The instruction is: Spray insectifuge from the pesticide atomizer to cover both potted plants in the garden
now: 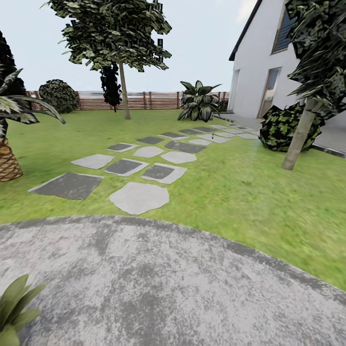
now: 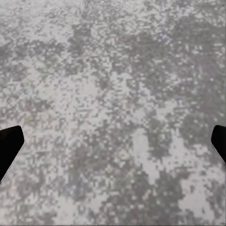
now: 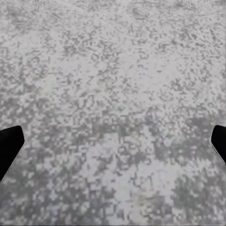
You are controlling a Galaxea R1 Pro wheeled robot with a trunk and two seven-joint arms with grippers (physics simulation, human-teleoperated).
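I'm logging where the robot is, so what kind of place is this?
A home garden, most likely: green lawn crossed by stepping stones, a round grey paved patio in front, a wooden slat fence behind, and a white house alongside.

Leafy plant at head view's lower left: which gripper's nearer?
Left, probably: the plant sits at the robot's left side; left gripper and right gripper both face bare patio paving, open.

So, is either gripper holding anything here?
No: the left gripper and right gripper are open over bare grey patio.
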